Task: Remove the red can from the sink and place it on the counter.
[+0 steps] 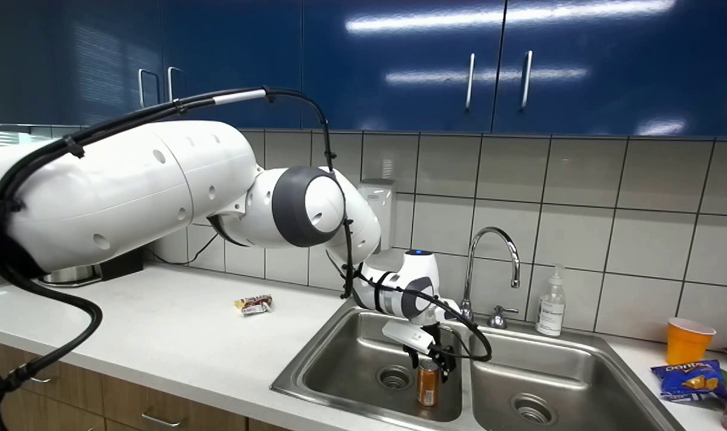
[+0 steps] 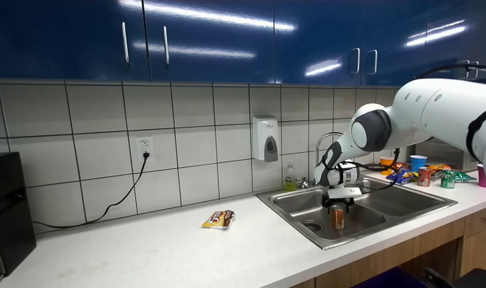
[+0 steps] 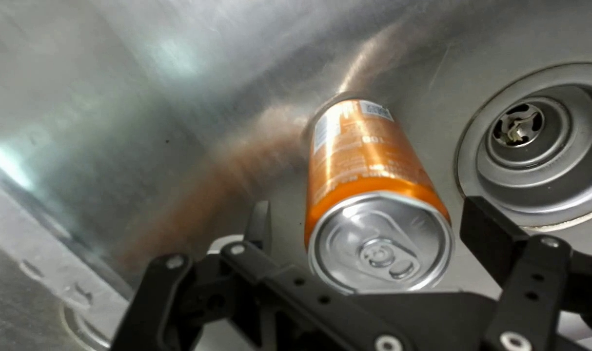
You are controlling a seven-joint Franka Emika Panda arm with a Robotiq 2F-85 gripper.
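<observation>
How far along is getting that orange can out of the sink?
Done: the open gripper straddles the orange drink can. In hand: starting to grasp, apparently; the wrist view shows gaps on both sides. Left: closing, then lifting it, since it stands in the sink, and setting it on the counter.

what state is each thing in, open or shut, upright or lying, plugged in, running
Orange can: upright in the sink, looks unopened
Gripper: open, not gripping
Tap: no water running
Cupboards: shut
Drawers: shut
Plug: in the wall socket
Orange cup: upright
Blue cup: upright
Green can: upright
Snack wrapper: lying on the counter, can't tell if opened
</observation>
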